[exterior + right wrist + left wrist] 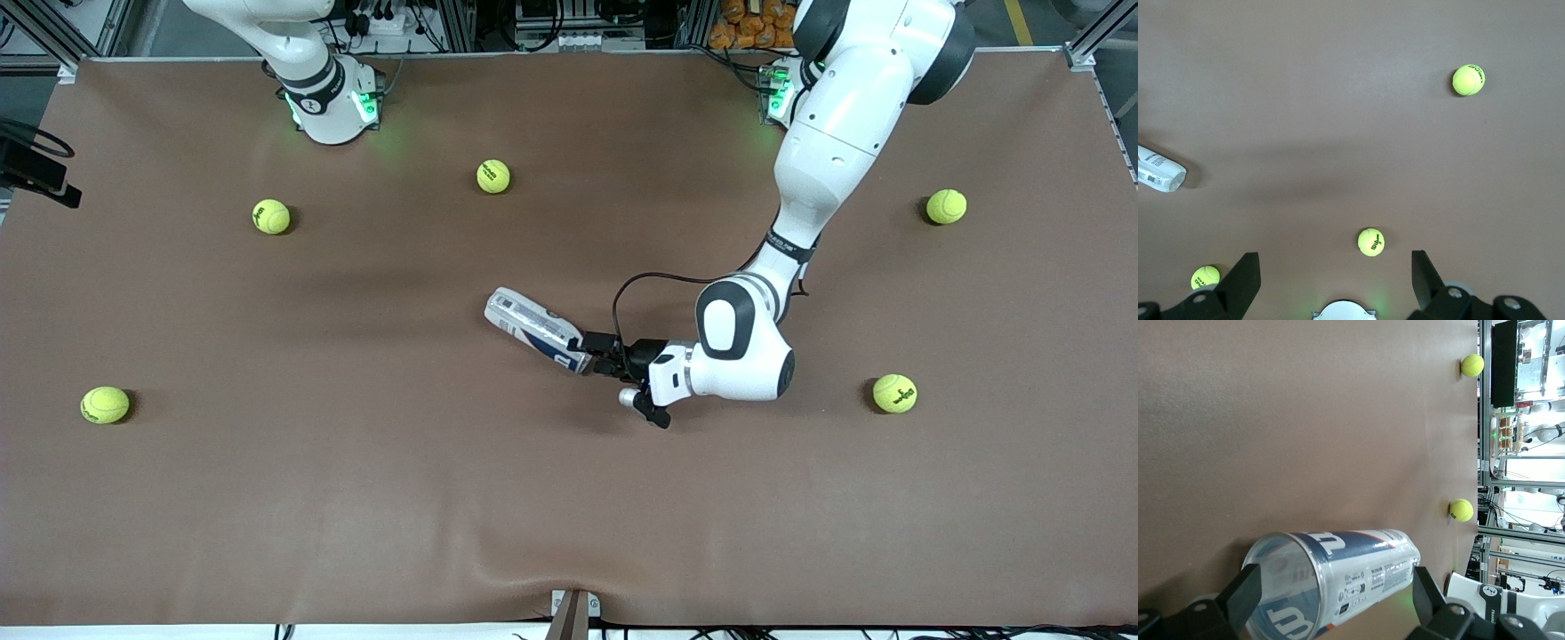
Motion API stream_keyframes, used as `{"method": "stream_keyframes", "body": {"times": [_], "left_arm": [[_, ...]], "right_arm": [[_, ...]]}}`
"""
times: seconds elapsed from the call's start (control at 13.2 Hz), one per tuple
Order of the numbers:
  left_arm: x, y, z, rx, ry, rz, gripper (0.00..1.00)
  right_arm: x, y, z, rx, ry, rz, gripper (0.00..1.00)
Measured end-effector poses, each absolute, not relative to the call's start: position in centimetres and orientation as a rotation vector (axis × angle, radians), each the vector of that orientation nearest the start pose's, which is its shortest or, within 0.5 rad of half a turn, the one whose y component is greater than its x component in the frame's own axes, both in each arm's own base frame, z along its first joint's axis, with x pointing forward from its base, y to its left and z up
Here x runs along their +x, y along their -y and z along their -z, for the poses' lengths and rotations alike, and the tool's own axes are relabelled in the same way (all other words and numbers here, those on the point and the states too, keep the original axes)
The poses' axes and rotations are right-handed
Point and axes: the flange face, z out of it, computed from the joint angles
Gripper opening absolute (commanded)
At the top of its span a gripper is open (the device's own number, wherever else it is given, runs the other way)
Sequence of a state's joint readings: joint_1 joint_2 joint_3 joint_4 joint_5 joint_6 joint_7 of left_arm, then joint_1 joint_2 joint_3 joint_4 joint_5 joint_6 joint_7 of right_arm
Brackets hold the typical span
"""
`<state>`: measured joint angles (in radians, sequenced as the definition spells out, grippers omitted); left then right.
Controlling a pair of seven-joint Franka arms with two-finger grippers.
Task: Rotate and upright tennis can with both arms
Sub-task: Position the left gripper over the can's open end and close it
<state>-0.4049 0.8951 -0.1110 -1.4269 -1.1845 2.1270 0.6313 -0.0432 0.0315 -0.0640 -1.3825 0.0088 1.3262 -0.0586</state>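
Can (536, 330) lying on its side near the middle of the worktop (569, 498), well clear of every edge. The left tool (594, 354) is down at the can's end that points toward the left arm's end of the worktop, fingers (1241, 593) spread wide and straddling the mouth, not yet closed on it. So we're at the approach-to-grasp step, by my reading. Next call: pinch that end firmly, then swing and tip the can up, with the second arm steadying.

The right tool (1335, 283) hangs high over the worktop near its own base, jaws wide, holding nothing; that arm waits.

Room? Plenty. Balls (493, 176) sit scattered well apart from the can, toward the edges and corners, so the middle looks open for the swing. A smooth round can could roll away under a loose pinch.
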Motion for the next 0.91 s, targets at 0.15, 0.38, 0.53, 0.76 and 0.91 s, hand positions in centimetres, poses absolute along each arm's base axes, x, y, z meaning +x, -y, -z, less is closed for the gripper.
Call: {"method": "stream_keyframes", "body": {"times": [0.15, 0.38, 0.53, 0.76, 0.91], "left_arm": [[61.5, 37.9, -16.9, 2.092, 0.325, 0.136, 1.0], [61.3, 38.3, -16.7, 2.087, 0.32, 0.14, 1.0], [61.1, 38.6, -16.7, 2.087, 0.324, 0.141, 0.96], [61.0, 38.8, -16.4, 2.095, 0.318, 0.133, 0.86], [60.7, 39.3, -16.0, 2.091, 0.297, 0.129, 0.78]], "right_arm": [[53.4, 5.5, -67.3, -3.124, -0.067, -0.138, 1.0], [53.5, 5.4, -67.2, -3.124, -0.063, -0.14, 1.0], [53.5, 5.4, -67.2, -3.124, -0.061, -0.142, 1.0], [53.6, 5.2, -67.1, -3.123, -0.052, -0.145, 1.0], [53.6, 5.0, -67.0, -3.124, -0.047, -0.146, 1.0]]}}
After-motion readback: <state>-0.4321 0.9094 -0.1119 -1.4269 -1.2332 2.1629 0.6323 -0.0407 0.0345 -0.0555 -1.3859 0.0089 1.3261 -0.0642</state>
